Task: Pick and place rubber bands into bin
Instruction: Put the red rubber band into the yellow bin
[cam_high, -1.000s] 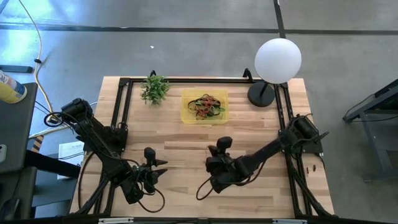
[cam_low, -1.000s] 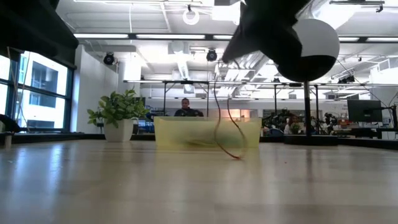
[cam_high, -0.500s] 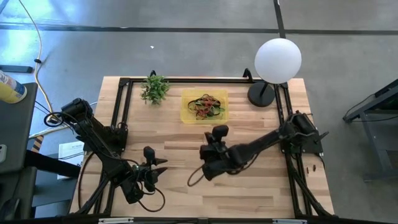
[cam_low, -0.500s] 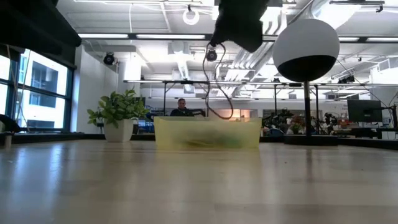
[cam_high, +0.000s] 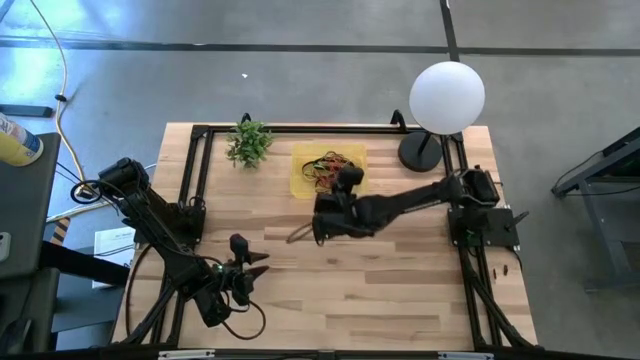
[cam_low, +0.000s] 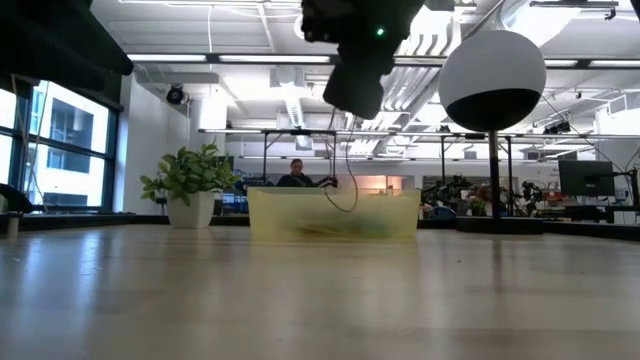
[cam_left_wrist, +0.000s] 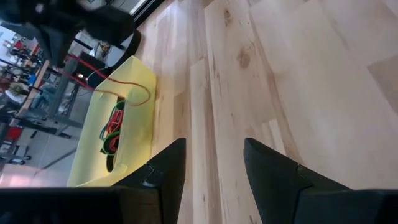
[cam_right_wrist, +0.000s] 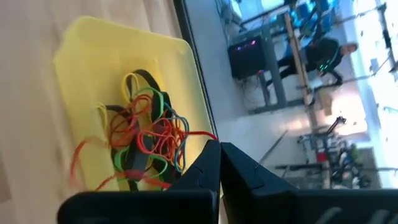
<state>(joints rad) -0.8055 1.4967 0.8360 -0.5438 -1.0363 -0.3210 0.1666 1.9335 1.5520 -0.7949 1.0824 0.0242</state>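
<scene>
Desk (cam_high: 400, 290): 1, light wood, edged by a black frame.
Bin (cam_high: 303, 176): 1, translucent yellow, at the far middle of the desk.
Rubber bands (cam_right_wrist: 146, 134): 1 tangled heap inside the bin, red, green, yellow and black; too knotted to count.
Right gripper (cam_high: 322, 222): fingers pressed together, pinching 1 red band (cam_left_wrist: 127, 89) that hangs at the bin's near edge.
Left gripper (cam_high: 256, 265): fingers spread, holding nothing, at the near left of the desk.
Plant (cam_high: 248, 142): 1, just left of the bin.
Lamp (cam_high: 446, 97): 1 white globe, far right.
Person (cam_low: 293, 172): 1, in the room behind the bin.
</scene>
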